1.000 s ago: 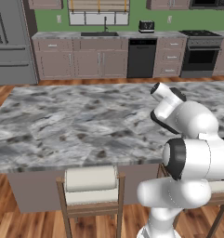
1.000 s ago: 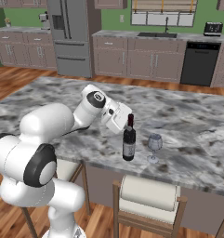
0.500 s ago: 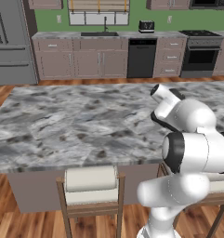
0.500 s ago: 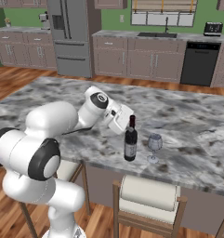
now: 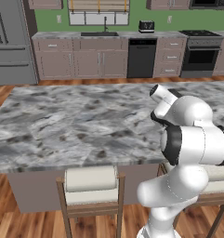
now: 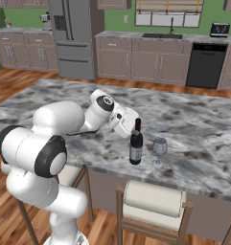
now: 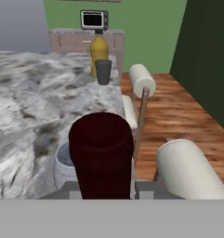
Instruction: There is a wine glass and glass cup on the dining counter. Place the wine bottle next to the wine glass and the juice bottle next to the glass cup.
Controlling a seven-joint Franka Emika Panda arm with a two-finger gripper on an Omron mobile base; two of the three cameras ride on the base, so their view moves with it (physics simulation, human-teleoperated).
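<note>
We've got the gripper (image 6: 133, 125) clamped on the wine bottle (image 6: 135, 146), mid-frame, upright, beside the wine glass (image 6: 158, 149); we should release straight, w/o tipping.

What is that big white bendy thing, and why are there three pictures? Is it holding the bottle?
The white bendy thing is a robot arm. Two pictures come from cameras riding behind it, one on each side. The third comes from a camera on its hand. In the right-side picture its gripper is shut around the neck of the dark wine bottle with the red top, which is held just above the long grey-white marble counter. Right beside the bottle is a small clear stemmed wine glass. From the hand camera the bottle's red top looks huge because it is so close. Farther along that counter stand a yellow-orange juice bottle and a dark-looking cup.
</note>
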